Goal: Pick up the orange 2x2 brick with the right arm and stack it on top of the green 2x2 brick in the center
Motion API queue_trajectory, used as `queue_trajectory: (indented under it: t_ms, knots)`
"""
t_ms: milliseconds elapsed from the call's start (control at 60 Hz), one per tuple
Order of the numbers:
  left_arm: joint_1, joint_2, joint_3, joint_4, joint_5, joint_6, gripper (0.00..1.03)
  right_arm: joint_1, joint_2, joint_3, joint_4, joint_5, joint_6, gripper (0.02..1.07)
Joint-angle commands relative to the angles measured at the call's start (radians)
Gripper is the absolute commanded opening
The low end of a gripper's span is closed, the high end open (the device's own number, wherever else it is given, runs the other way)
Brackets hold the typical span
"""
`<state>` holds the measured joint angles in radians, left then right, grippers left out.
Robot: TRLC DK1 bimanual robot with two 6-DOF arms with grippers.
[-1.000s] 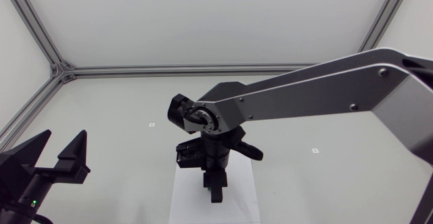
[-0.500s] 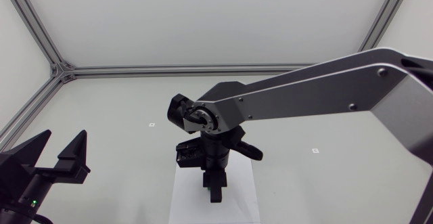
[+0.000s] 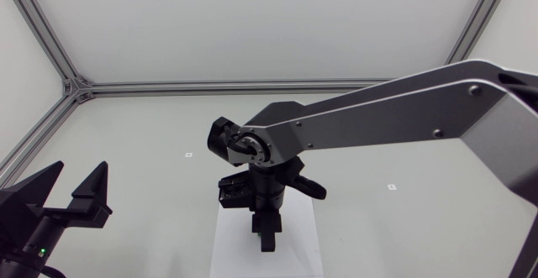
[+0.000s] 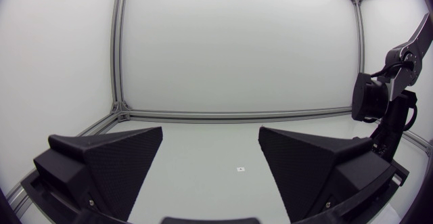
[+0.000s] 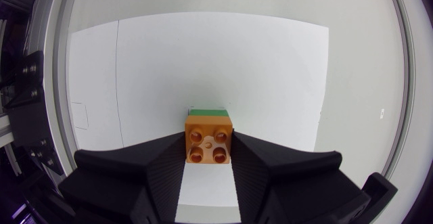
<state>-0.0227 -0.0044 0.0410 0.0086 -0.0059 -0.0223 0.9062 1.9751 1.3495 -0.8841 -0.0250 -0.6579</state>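
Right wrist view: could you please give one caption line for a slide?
Right gripper shut on the orange 2x2 brick, the green 2x2 brick showing just ahead of it, over a white sheet.

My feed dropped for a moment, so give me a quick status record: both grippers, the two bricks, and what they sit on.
right gripper: shut on the orange brick, fingers against two opposite sides
orange brick: studs up, directly over the green brick
green brick: only a sliver shows beyond the orange brick
stack seated: cannot tell
white sheet: lies flat under the bricks
left gripper: open, empty, off to the side
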Motion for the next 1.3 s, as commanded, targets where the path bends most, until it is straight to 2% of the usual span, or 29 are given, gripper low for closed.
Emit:
queue_trajectory:
  t_ms: [0,300,367,767,967,1017,1283]
  knots:
    - [0.003,-0.008,-0.041,-0.015,0.004,0.013,0.99,0.010,0.024,-0.036,-0.023,-0.004,0.003,0.13]
    - [0.003,-0.008,-0.041,-0.015,0.004,0.013,0.99,0.013,0.008,-0.023,-0.038,-0.003,0.003,0.15]
    - [0.003,-0.008,-0.041,-0.015,0.006,0.013,0.99,0.014,0.007,-0.021,-0.039,0.000,0.003,0.19]
    - [0.003,-0.008,-0.041,-0.015,0.004,0.013,0.99,0.013,-0.002,0.000,-0.049,0.000,0.011,0.25]
    - [0.003,-0.008,-0.041,-0.015,0.004,0.013,0.99,0.014,0.001,0.002,-0.044,-0.004,0.015,0.25]
    - [0.003,-0.008,-0.041,-0.015,0.004,0.013,0.99,0.014,0.001,0.002,-0.039,-0.007,0.017,0.20]
    - [0.003,-0.008,-0.041,-0.015,0.004,0.013,0.99,0.017,-0.009,0.011,-0.016,-0.007,0.023,0.20]
